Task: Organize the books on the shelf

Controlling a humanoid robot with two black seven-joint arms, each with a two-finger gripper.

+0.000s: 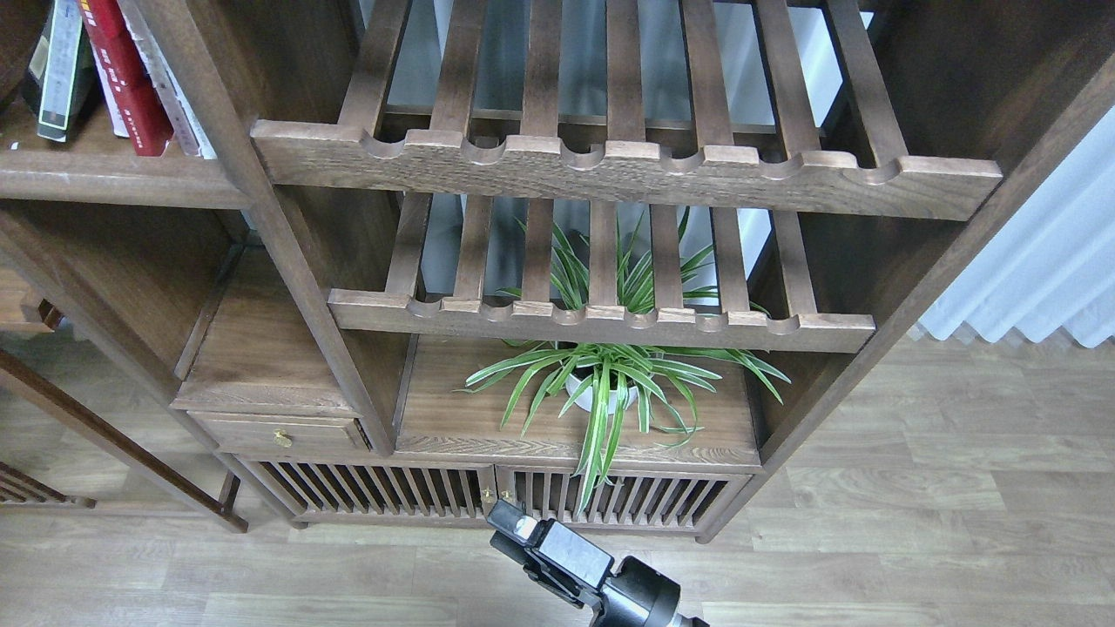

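Fingers of the one gripper (510, 521) in view, bottom centre, can't be told apart, so opening can't be judged; nothing seen in its grip, and it is the right arm's. Books (113, 74) stand leaning on the shelf (104, 174) at upper left, well apart from the gripper. Potted plant (601, 383) sits between, mid-frame.

At least four books (113, 74), two slatted racks (610, 165), one potted plant (610, 374), one end effector (514, 527).

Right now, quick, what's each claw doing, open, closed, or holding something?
Left claw: not in view.
Right claw: in view low over the floor in front of the cabinet, nothing visibly held; seen dark and lengthwise from above, so open or closed cannot be told.
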